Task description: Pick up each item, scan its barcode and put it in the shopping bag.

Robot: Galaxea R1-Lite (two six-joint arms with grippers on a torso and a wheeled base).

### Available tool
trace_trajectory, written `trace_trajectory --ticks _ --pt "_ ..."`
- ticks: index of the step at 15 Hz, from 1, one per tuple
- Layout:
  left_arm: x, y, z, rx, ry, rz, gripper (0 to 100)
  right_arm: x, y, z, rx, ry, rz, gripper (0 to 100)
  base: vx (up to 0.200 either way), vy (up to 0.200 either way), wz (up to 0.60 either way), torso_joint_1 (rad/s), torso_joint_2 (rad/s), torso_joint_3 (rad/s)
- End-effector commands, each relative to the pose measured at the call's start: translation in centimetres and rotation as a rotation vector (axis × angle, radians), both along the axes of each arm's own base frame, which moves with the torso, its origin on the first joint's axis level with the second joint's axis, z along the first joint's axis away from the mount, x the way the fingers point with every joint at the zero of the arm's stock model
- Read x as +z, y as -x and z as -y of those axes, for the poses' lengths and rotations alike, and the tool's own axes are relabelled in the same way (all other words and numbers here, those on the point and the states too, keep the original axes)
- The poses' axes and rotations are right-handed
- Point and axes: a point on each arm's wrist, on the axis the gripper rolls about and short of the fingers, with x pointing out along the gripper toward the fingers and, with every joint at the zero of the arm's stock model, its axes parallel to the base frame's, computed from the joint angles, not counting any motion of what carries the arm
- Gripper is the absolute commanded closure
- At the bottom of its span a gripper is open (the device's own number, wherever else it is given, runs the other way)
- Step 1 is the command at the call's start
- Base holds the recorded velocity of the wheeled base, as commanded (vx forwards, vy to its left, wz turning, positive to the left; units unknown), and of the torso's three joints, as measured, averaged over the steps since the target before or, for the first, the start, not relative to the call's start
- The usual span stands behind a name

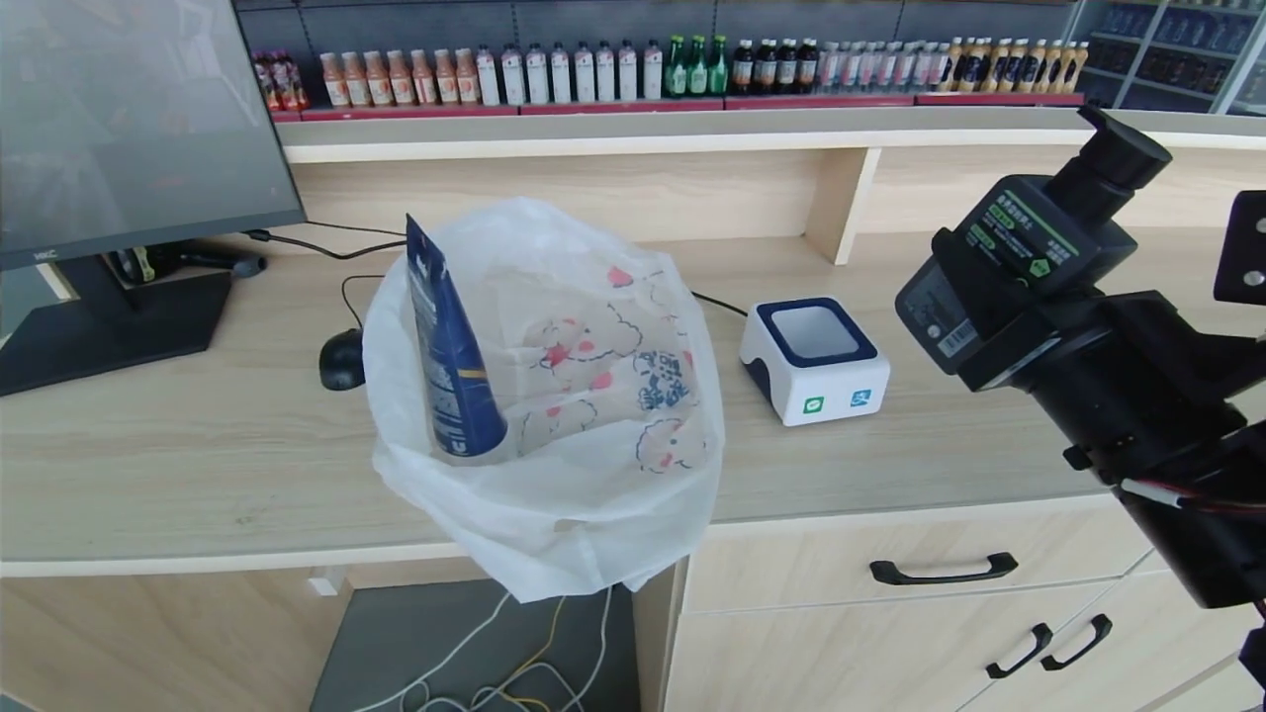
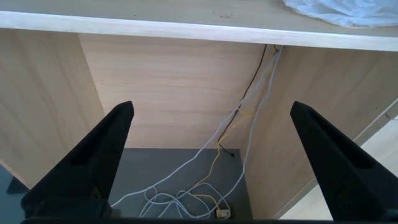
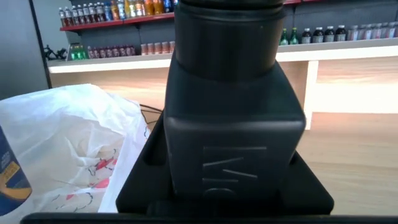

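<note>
**Head view.** Locate bag (image 1: 593, 475) at the front edge of table (image 1: 198, 465), about mid-length and sagging partly over that edge. Note tube (image 1: 450, 366) standing inside it, tilted, crimped end up. Find scanner (image 1: 813, 361) just beside the bag, toward the right end, window facing up. Find right gripper (image 1: 1058, 356) above the right end, near the scanner but apart from it, fingers closed around bottle (image 1: 1029, 257). Note the bottle held tilted, cap up and away. Read barcode (image 1: 954, 338) as turned up toward the camera rather than down at the scanner window. Disregard monitor (image 1: 129, 119) at the far left corner and mouse (image 1: 342, 360) to the left of the bag.

**Left wrist view.** Find left gripper (image 2: 211, 109) below the front edge, fingers (image 2: 93, 162) spread wide and holding nothing. Note cables (image 2: 205, 186) in the recess under the table.

**Right wrist view.** Confirm bottle (image 3: 230, 124) seated in the grip, cap up toward the camera, with bag (image 3: 74, 143) and tube (image 3: 9, 180) beyond it.

**Progress (judgement).** Count the tube as done, since it is bagged. Count the bottle as picked up and not yet bagged. Cannot tell whether it has been scanned. Expect to turn the barcode to the scanner window, then carry the bottle over the bag mouth and release.
</note>
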Motion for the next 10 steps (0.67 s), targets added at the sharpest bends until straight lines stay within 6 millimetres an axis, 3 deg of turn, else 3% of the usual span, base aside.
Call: trace_trajectory --ticks 1,7,10 --pt "0.0 0.0 0.0 0.001 0.0 0.001 0 -0.1 -0.2 -0.2 0.001 0.005 -0.003 100 0.0 0.0 0.0 0.0 0.0 0.0" --pt "0.0 0.0 0.0 0.001 0.0 0.001 0 -0.8 -0.5 -0.6 0.028 0.102 0.008 100 0.0 0.0 0.0 0.0 0.0 0.0" --pt "0.0 0.0 0.0 0.001 0.0 0.001 0 0.7 -3.2 -1.4 0.066 0.191 0.131 100 0.0 0.0 0.0 0.0 0.0 0.0"
